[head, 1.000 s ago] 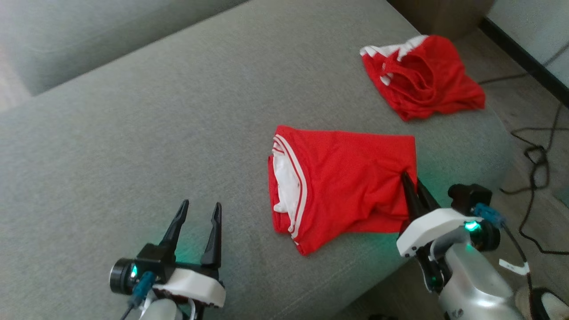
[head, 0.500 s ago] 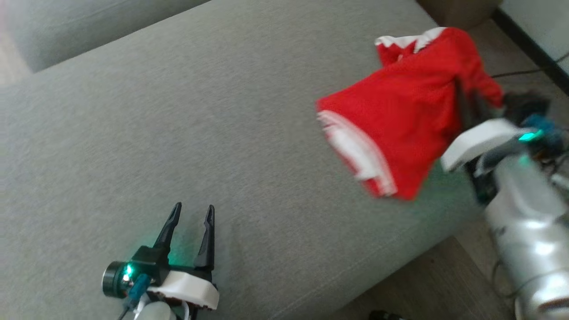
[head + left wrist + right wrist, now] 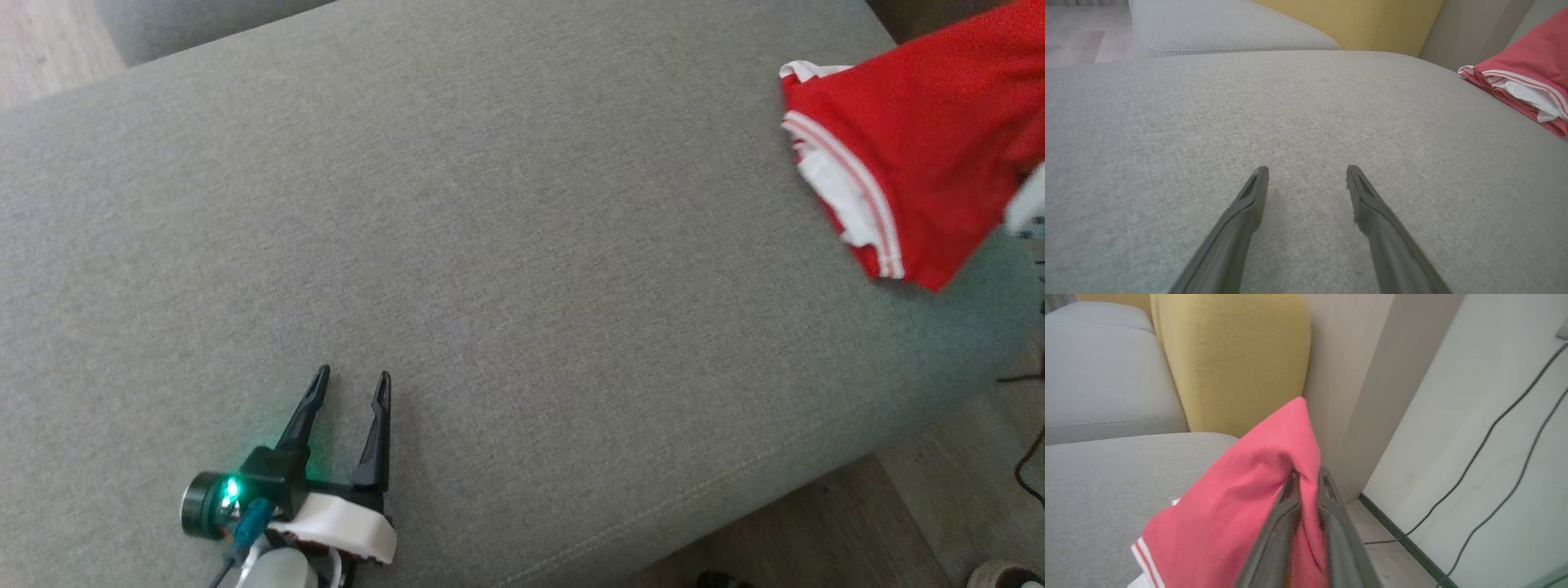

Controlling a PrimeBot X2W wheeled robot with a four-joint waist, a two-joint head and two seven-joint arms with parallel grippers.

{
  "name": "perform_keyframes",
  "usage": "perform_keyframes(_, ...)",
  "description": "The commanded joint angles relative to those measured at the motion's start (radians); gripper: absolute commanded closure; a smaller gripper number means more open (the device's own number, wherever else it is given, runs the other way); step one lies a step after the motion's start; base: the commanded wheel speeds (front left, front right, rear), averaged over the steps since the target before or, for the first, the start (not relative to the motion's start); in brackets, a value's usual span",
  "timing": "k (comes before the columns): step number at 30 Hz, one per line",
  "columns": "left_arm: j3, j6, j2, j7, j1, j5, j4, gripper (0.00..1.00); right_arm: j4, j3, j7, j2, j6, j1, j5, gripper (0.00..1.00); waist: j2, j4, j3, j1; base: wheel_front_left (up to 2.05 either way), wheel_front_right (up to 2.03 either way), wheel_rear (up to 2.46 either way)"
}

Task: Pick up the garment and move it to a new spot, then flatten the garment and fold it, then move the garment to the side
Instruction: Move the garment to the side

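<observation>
Nearest the robot, low over the grey sofa seat [image 3: 522, 204], the left gripper [image 3: 353, 376] is holding its fingers spread wide, gripping nothing. Farther right, the right gripper [image 3: 1308, 473] is pinching the red garment [image 3: 914, 139], which is hanging over the seat's right end. Beyond it, a yellow cushion [image 3: 1229, 363] is standing near a pale wall [image 3: 1474, 355] where black cables [image 3: 1490, 425] are trailing.

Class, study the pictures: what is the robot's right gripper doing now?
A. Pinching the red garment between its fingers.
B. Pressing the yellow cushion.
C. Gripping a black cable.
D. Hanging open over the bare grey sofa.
A: the right wrist view shows the right gripper closed on a fold of the red garment.
</observation>
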State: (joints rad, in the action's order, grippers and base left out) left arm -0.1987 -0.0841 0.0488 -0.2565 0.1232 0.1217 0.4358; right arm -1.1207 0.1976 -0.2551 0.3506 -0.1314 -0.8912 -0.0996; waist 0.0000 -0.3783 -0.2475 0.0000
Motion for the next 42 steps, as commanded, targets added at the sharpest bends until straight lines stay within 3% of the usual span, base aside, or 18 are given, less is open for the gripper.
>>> perform_keyframes(1,0.027,0.001,0.001,-0.005,0.038,-0.011,-0.032,0.00,0.031,0.051,-0.007,0.012,0.001,-0.021,-0.044,0.00,0.0000,0.008,-0.006,0.0000,0.00,0.00,0.00)
perform_keyframes(8,0.036,0.010,0.001,-0.005,0.040,-0.007,-0.036,0.00,0.151,0.158,-0.007,-0.084,0.001,0.012,-0.129,0.00,0.0000,0.014,-0.005,0.0000,0.00,0.00,0.00)
perform_keyframes(13,0.062,0.032,0.001,-0.005,0.038,0.002,-0.048,0.00,0.273,0.049,-0.007,-0.187,0.001,0.062,-0.064,0.00,0.0000,0.026,0.005,0.0000,0.00,0.00,0.00)
perform_keyframes(17,0.085,0.055,0.001,-0.005,0.034,0.015,-0.065,0.00,0.349,-0.065,-0.007,-0.229,0.001,0.149,0.025,0.00,0.0000,0.062,0.027,0.0000,0.00,0.00,0.00)
perform_keyframes(21,0.108,0.081,0.001,-0.005,0.023,0.021,-0.077,0.00,0.424,-0.147,-0.007,-0.255,0.001,0.263,0.088,0.00,0.0000,0.115,0.050,0.0000,0.00,0.00,0.00)
perform_keyframes(28,0.129,0.112,0.001,-0.005,0.003,0.051,-0.076,0.00,0.481,-0.179,-0.007,-0.287,0.001,0.439,0.126,0.00,0.0000,0.229,0.087,0.0000,0.00,0.00,0.00)
perform_keyframes(42,0.136,0.119,0.001,-0.005,-0.047,0.109,-0.058,0.00,0.524,-0.263,-0.007,-0.300,0.001,0.607,0.201,0.00,0.0000,0.362,0.164,0.0000,0.00,0.00,0.00)
